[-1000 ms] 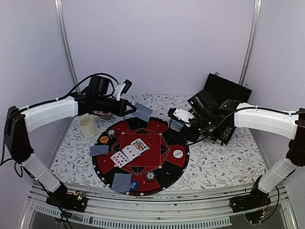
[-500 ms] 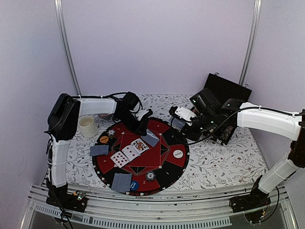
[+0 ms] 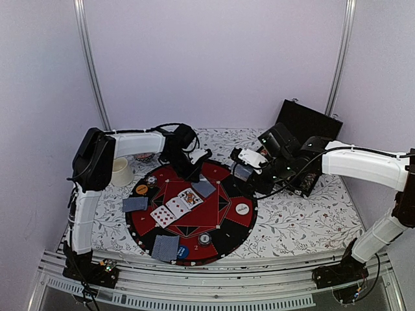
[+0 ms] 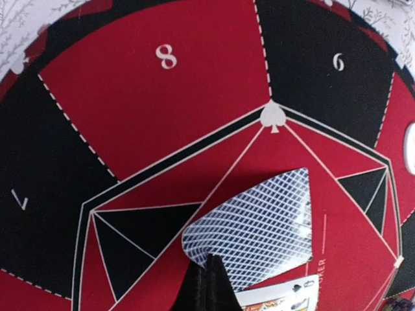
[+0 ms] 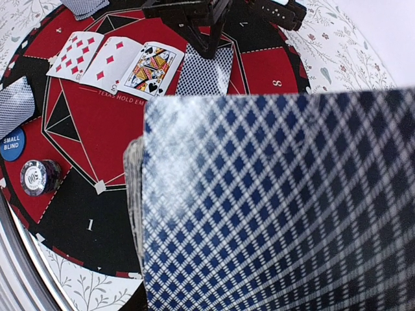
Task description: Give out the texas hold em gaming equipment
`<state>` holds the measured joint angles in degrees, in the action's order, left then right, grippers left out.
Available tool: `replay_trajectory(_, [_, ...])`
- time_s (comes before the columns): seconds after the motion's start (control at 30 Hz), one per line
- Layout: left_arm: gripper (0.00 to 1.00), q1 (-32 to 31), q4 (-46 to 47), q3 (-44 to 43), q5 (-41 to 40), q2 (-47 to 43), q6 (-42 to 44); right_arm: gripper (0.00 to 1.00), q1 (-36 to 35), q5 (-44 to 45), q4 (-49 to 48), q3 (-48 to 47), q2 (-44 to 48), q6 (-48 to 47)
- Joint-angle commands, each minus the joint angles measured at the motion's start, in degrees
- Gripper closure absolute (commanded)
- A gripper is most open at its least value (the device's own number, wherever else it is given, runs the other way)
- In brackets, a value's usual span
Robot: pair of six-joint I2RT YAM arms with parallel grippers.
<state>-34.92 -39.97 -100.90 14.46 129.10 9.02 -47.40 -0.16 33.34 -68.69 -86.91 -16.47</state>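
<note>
A: From the top view, which step is in hand?

B: I judge it is the dealing of a card to the middle. The left end effector (image 3: 196, 176) is low over the round poker mat (image 3: 228, 223), and the face-down card (image 3: 203, 188) lies directly under its tips. The three face-up cards (image 3: 175, 206) lie just beside that card, on the side toward the arm bases. The right end effector (image 3: 246, 172) hangs over the far right edge of the mat, above the desk (image 3: 311, 214), and grips the deck (image 3: 240, 171).

A: And what does the left wrist view show?

B: The fingers are pressed together, with no gap. As it seems, they pinch the near edge of the face-down card. Its back is grey-blue with a fine lattice, and it bends a little. One face-up card shows right beside the tips.

A: And the right wrist view?

B: The deck fills the view, closed in the grip, with the same lattice back. Past it I see the diamonds and a picture card of spades, a blue disc (image 5: 11, 144) and a striped chip (image 5: 37, 176).

A: What does the next move call for?

B: I think the left fingers must open and lift straight up, so that the card is not dragged.
</note>
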Motion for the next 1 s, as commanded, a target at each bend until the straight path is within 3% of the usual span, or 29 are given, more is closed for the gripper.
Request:
replay_trajectory(0.0, [1.00,-0.85,-2.84,-1.04,-1.62,1.86,4.21,0.61,-0.15,-0.80,-0.61,-0.03,1.03,0.65])
replay_trajectory(0.57, [1.00,-1.45,-2.49,-2.60,-2.54,2.73,5.18,0.61,-0.15,-0.87,-0.30,-0.22,0.69,0.56])
replay_trajectory(0.77, [0.72,-1.74,-2.49,-3.18,-4.29,1.65,4.40,0.61,-0.15,-0.91,-0.16,-0.22,0.86,0.65])
replay_trajectory(0.97, [0.59,-1.81,-2.50,-4.77,-8.50,-1.95,1.02,0.61,-0.18,-1.11,0.14,-0.22,0.99,0.65])
